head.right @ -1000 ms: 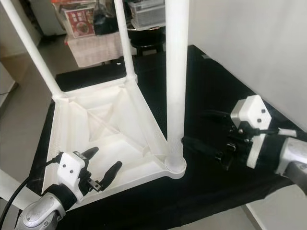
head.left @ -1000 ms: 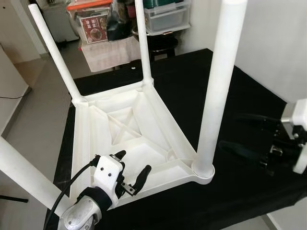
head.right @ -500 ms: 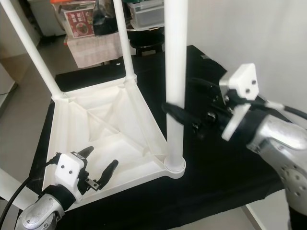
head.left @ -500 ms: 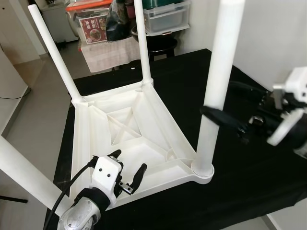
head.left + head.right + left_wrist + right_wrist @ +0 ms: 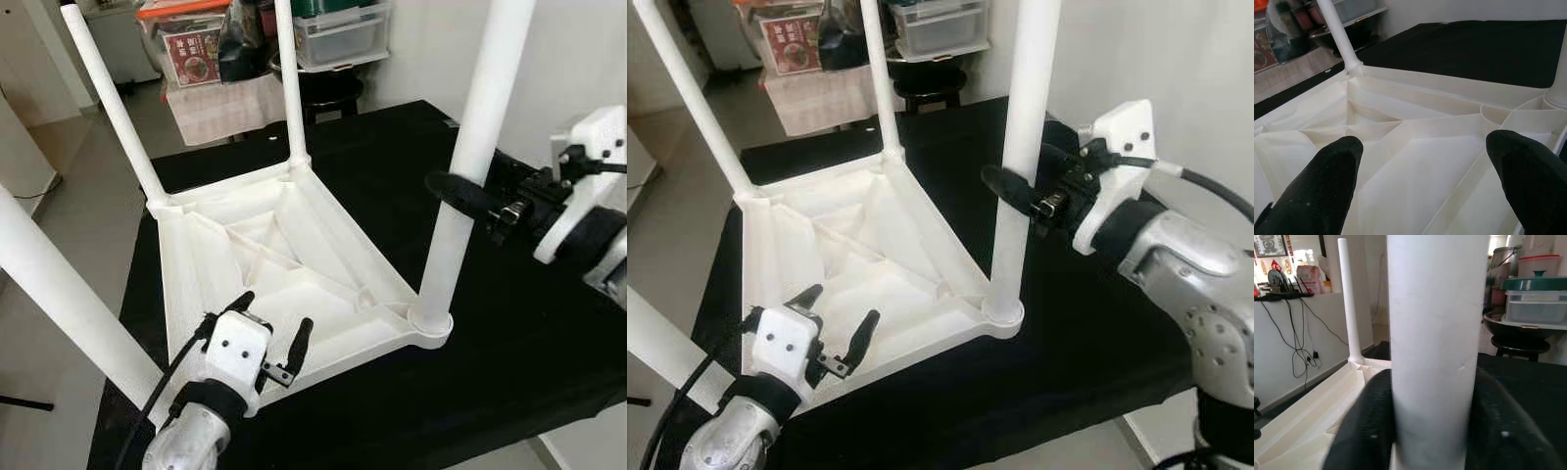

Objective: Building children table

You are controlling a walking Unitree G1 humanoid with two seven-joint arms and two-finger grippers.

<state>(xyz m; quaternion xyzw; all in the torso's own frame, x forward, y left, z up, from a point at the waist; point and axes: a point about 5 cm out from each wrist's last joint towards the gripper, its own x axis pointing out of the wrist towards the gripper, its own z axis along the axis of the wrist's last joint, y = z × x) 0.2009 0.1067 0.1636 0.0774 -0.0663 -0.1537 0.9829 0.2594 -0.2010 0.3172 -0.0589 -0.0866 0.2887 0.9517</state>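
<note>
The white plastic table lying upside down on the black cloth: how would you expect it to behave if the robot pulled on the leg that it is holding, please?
The white plastic table probably feels light: its underside is hollow, thin ribs only. It may slide or tilt rather than stay put, since the near leg looks slanted with the right tool closed around it. The leg is smooth and round, so it might twist in the grip.

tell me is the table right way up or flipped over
Flipped over: the white table lies top-down on the black surface, ribbed underside showing, legs pointing up. The right gripper clasps the near leg.

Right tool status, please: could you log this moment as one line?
right tool: shut on table leg | left tool: open over tabletop underside
</note>
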